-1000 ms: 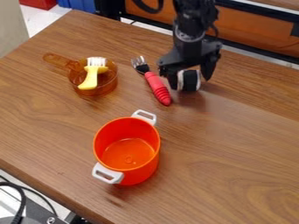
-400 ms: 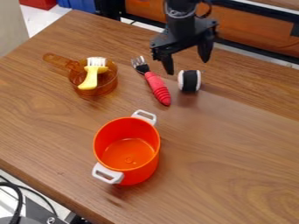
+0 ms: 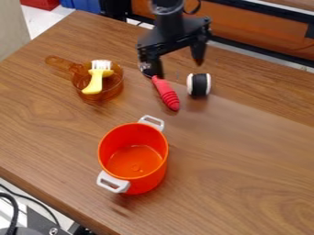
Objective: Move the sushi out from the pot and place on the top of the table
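Pot [image 3: 150, 179]: upright, no sushi inside. Sushi [image 3: 199, 85]: on the table [image 3: 245, 151], beyond the pot, just beside the fork [image 3: 165, 93]. Gripper [image 3: 178, 65]: above the table near the fork; jaws spread, holding nothing. Placement judged complete; the arm is now moving toward the fork.

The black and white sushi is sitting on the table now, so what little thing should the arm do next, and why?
Probably move the gripper on toward the fork: its fingers are open, the sushi rests on the table, and the pot is empty.
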Robot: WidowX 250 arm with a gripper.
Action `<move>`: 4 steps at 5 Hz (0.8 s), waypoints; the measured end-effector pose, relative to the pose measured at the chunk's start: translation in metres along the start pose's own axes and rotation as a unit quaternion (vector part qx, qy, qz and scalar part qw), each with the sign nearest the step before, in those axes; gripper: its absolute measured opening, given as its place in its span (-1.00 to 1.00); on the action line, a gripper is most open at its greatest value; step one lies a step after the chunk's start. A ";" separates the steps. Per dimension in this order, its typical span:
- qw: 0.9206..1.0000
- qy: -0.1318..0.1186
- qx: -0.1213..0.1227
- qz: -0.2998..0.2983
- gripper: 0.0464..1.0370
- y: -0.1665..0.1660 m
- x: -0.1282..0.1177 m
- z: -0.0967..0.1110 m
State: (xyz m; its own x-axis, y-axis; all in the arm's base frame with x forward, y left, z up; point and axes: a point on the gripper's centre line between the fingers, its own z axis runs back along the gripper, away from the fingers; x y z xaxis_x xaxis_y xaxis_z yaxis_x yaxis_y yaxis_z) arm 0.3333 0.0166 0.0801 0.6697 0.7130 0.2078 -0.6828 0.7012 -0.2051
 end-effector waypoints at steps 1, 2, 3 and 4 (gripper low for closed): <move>0.996 -0.030 0.033 -0.072 0.92 0.016 -0.015 0.001; 0.990 -0.019 0.021 -0.138 0.92 0.006 -0.033 0.001; 0.981 -0.020 0.027 -0.189 0.92 -0.004 -0.042 0.003; 0.974 -0.007 0.009 -0.226 0.92 -0.019 -0.057 -0.004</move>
State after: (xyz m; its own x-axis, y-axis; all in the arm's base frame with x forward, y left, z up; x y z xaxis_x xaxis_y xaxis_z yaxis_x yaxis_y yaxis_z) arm 0.3091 -0.0375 0.0686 0.8987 0.3318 0.2868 -0.3248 0.9430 -0.0732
